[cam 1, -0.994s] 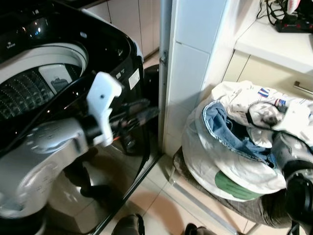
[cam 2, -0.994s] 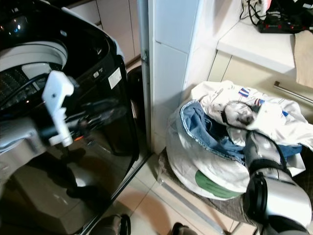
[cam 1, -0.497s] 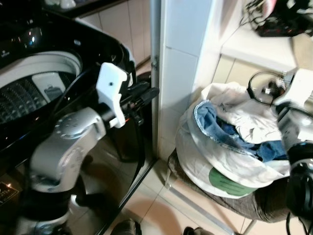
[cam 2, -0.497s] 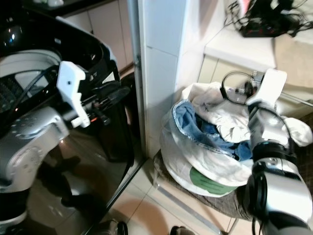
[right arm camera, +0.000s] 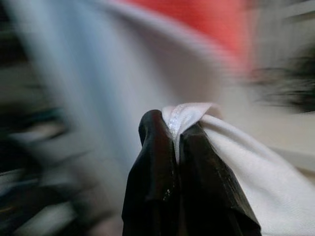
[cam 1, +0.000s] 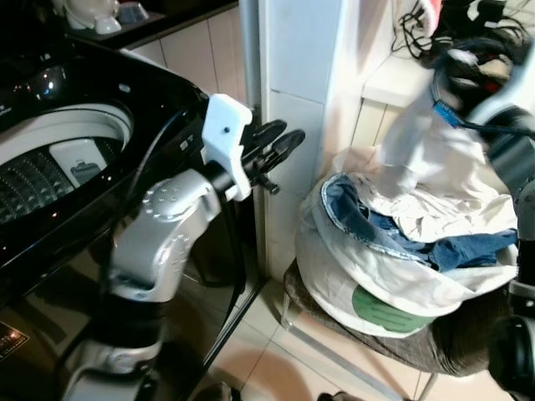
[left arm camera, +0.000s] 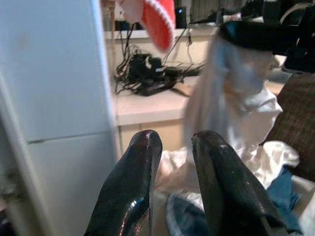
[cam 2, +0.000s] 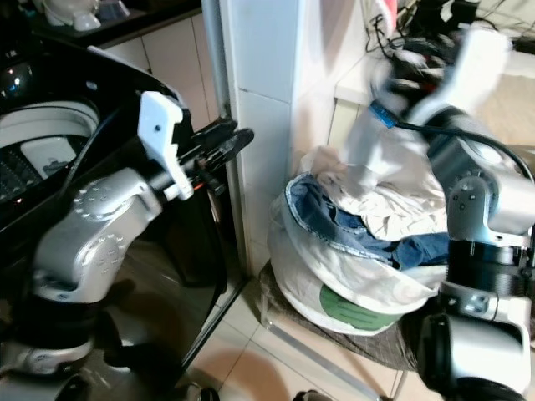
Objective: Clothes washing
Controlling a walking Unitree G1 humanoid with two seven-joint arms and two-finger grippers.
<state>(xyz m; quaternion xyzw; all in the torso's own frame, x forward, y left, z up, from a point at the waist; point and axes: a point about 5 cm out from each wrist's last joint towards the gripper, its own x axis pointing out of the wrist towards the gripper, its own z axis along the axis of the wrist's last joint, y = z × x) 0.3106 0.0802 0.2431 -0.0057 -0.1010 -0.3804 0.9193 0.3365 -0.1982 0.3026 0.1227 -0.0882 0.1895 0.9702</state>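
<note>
washing machine (cam 1: 75,159) sits with its lid up and drum exposed, behind and to the left of the left gripper (cam 1: 282,144). laundry bag (cam 1: 376,288) rests on a low stool, below the right gripper (cam 2: 401,79), still heaped with a blue denim piece (cam 1: 368,225) and other clothes. change: half a second ago the white garment (cam 1: 422,154) lay on the heap with the right arm low beside it; now it is hoisted above the bag, hanging from the fingers in a long drape, lower end still touching the pile. right fingers (right arm camera: 162,167) are clenched on a fold of that white cloth, blur suggests fast motion. left gripper has swung out from the machine front toward the bag, fingers (left arm camera: 142,187) slightly parted, grasping nothing, garment just ahead of them. reads as pickup done; carry to the drum looks next.
</note>
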